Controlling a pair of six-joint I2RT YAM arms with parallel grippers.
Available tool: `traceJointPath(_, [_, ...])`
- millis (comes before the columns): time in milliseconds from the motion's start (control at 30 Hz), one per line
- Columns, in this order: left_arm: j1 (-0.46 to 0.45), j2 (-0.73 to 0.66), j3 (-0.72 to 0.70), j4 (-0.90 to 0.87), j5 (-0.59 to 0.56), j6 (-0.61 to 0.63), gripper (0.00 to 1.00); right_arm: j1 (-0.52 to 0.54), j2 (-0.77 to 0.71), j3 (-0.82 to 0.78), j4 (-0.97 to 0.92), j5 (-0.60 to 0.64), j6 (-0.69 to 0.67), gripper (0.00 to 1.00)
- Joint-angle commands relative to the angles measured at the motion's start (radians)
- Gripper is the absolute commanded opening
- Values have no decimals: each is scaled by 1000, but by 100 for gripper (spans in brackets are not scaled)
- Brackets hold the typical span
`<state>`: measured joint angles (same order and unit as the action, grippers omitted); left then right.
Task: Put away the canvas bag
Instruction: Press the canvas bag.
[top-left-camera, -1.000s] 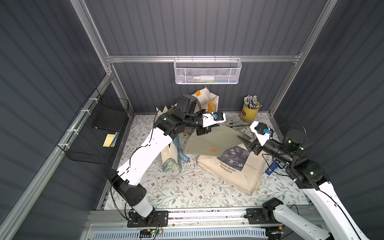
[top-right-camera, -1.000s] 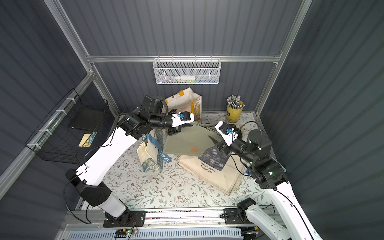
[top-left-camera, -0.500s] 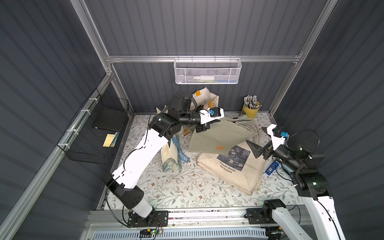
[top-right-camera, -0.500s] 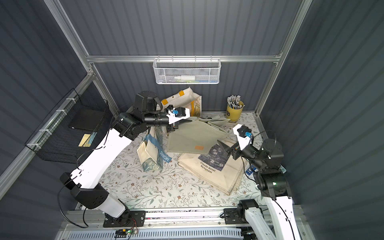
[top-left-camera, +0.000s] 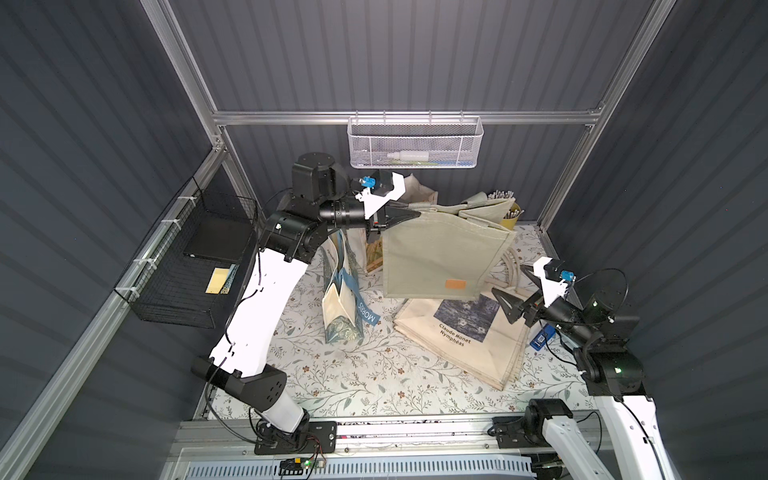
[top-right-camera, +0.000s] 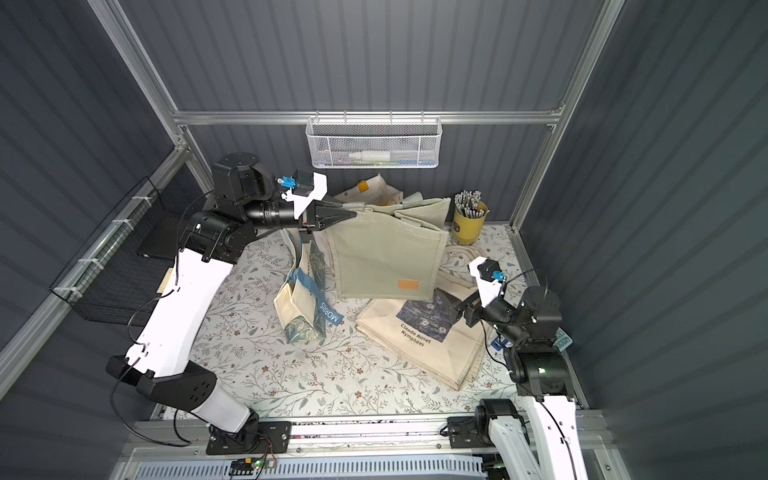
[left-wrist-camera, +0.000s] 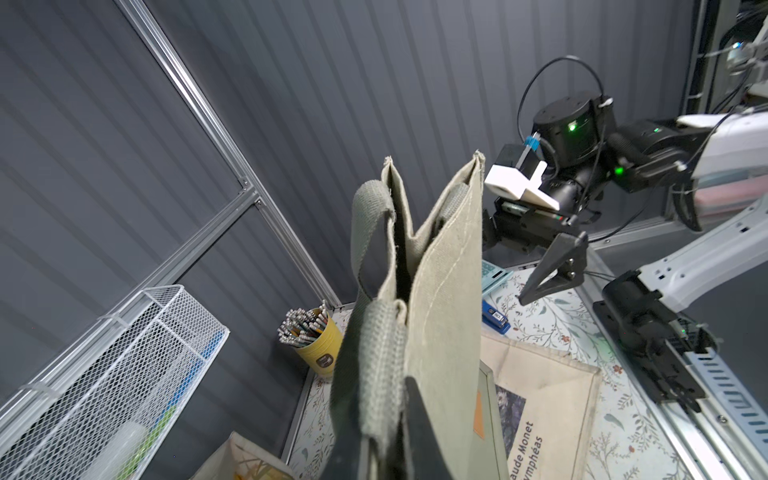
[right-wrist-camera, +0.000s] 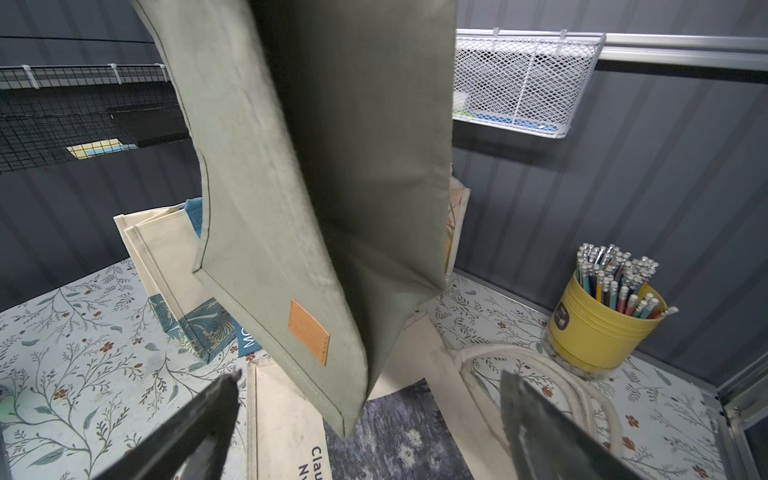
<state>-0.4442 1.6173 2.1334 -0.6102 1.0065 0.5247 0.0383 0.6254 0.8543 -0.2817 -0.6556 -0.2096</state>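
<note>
The canvas bag (top-left-camera: 436, 257) (top-right-camera: 384, 257) is sage green with an orange patch and hangs in the air over the table. My left gripper (top-left-camera: 415, 214) (top-right-camera: 353, 214) is shut on its top edge by a woven handle (left-wrist-camera: 380, 374), and the left wrist view looks along that top edge (left-wrist-camera: 440, 299). My right gripper (top-left-camera: 508, 279) (right-wrist-camera: 371, 376) is open wide at the right of the table, low beside the bag's bottom corner (right-wrist-camera: 345, 415), and holds nothing. That corner hangs just ahead of the open fingers (right-wrist-camera: 208, 415) without touching them.
A cream Monet tote (top-left-camera: 469, 340) lies flat under the hanging bag. A Morris tote (top-left-camera: 345, 303) stands to its left and another tote (top-right-camera: 370, 189) leans at the back wall. A yellow pencil cup (top-right-camera: 467, 220), white mesh basket (top-left-camera: 415, 145) and black wire basket (top-left-camera: 191, 266) line the walls.
My left gripper has lifted the bag off the pile, so it now hangs free. My right gripper has opened fully and drawn back to the right, away from the bag.
</note>
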Motion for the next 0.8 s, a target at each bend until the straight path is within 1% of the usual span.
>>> traceJointPath(0, [14, 19, 7, 58, 149, -102, 0, -5, 18, 22, 64, -83, 41, 98])
traceJointPath(100, [19, 25, 0, 84, 196, -156, 0, -4, 37, 31, 86, -104, 43, 98])
traceJointPath(433, [19, 9, -33, 113, 254, -207, 0, -4, 70, 60, 120, -136, 62, 98])
traceJointPath(567, [30, 16, -34, 164, 315, -285, 0, -4, 67, 53, 119, -139, 53, 98])
traceJointPath(667, [45, 19, -59, 240, 360, -364, 0, -5, 49, 58, 121, -125, 3, 99])
traceJointPath(767, [45, 23, -71, 245, 368, -371, 0, -4, 21, 49, 99, -65, -97, 98])
